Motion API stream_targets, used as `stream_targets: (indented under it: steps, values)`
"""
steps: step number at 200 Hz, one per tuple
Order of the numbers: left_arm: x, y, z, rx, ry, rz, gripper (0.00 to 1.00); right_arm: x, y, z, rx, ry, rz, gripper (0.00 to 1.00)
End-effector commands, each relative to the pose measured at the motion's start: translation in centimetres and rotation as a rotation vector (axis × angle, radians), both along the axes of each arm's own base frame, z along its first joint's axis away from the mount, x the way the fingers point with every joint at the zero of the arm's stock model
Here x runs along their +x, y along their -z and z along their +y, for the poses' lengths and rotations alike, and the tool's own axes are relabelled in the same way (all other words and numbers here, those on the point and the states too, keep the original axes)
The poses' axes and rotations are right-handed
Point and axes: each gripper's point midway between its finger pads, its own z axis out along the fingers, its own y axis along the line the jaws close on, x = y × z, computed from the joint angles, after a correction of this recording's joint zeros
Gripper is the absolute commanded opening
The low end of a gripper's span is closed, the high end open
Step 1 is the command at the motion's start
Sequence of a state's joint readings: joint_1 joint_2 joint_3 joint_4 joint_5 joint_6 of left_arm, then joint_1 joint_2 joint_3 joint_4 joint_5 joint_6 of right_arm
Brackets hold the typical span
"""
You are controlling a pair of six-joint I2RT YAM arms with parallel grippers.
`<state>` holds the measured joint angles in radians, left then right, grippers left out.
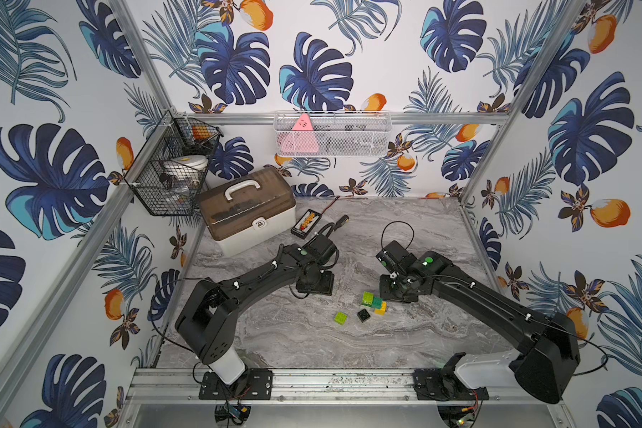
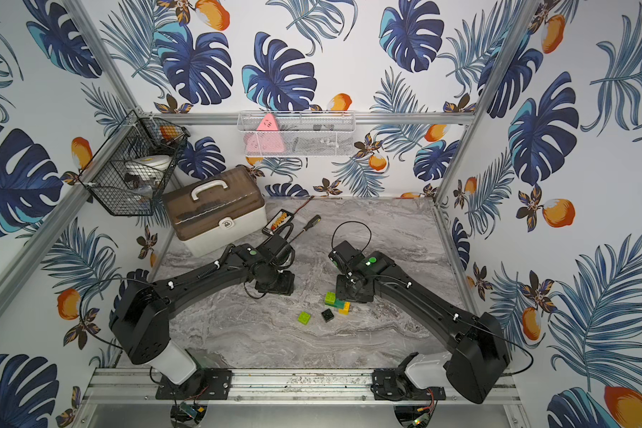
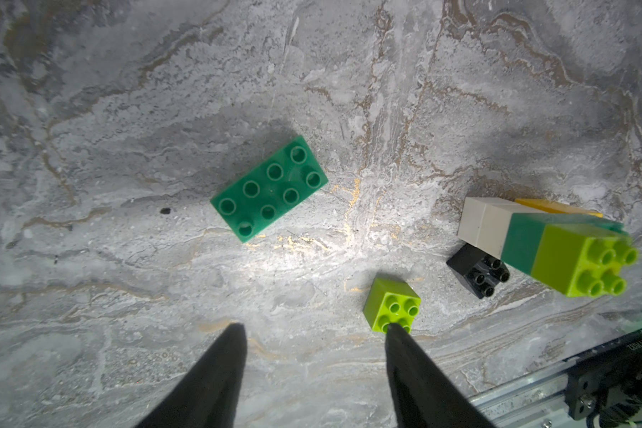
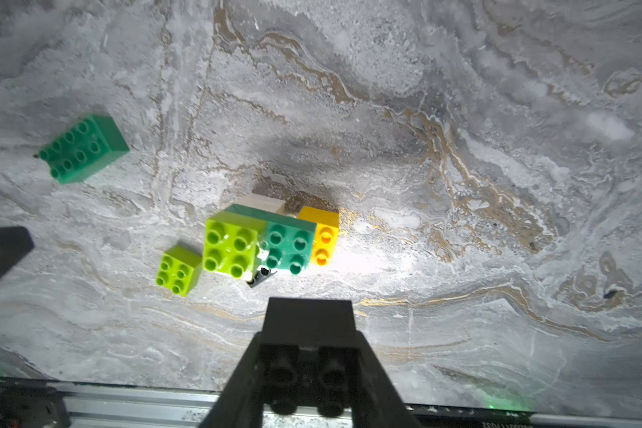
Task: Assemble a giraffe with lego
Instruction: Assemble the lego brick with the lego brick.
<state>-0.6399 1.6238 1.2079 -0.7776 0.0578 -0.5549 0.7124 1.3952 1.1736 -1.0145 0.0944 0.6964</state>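
- Top views: the part-built giraffe (image 1: 373, 302) lies on the table (image 1: 349, 344) near its middle. From above I see lime, dark-green and yellow on it.
- Top views: a loose lime brick (image 1: 340, 317) and a loose black brick (image 1: 363, 315) sit on the near side of the giraffe, apart from each other. The black one is close to the giraffe.
- Top views: the right gripper (image 1: 399, 291) points down just beside the giraffe. The left gripper (image 1: 314, 284) points down farther to the left, apart from all three. The wrists hide both sets of fingers, so I cannot tell their state from above.
- Top views: a toolbox (image 1: 247, 207) stands in the back-left corner, with a wire basket (image 1: 167, 166) on the frame above it.
- Left wrist: the left gripper's fingers (image 3: 215, 370) are spread and released, with nothing between them.
- Left wrist: a dark-green brick (image 3: 269, 189) lies alone ahead of them, flat and studs up.
- Left wrist: one fingertip overlaps the loose lime brick's edge. I cannot tell whether they touch.
- Left wrist: the loose black brick sits right by the giraffe's white part.
- Right wrist: the right gripper's fingers (image 4: 371, 374) are clenched on a held black brick (image 4: 309, 315).
- Right wrist: the giraffe lies ahead of the fingers. A lime square sits on one end of a long dark-green brick, yellow is under the other end, and white shows beneath.
- Right wrist: the loose lime brick is just beside the lime end. The dark-green brick is well apart.
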Motion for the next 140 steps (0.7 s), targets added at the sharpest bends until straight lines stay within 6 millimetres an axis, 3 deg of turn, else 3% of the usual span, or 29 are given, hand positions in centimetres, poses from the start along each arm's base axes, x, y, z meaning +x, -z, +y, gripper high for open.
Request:
stream_targets:
  steps: [1, 43, 140]
  values:
    - [0.8, -0.7, 0.6, 0.012, -0.012, -0.062, 0.65, 0.8, -0.2, 1.1, 0.001, 0.033, 0.023, 0.19]
    - [0.5, -1.4, 1.4, 0.024, -0.001, -0.097, 0.65, 2.9, 0.5, 3.9, 0.005, 0.045, 0.045, 0.19]
    - [0.4, -1.8, 1.6, 0.027, 0.024, -0.118, 0.65, 1.7, 2.6, 4.9, -0.024, 0.076, 0.088, 0.20]
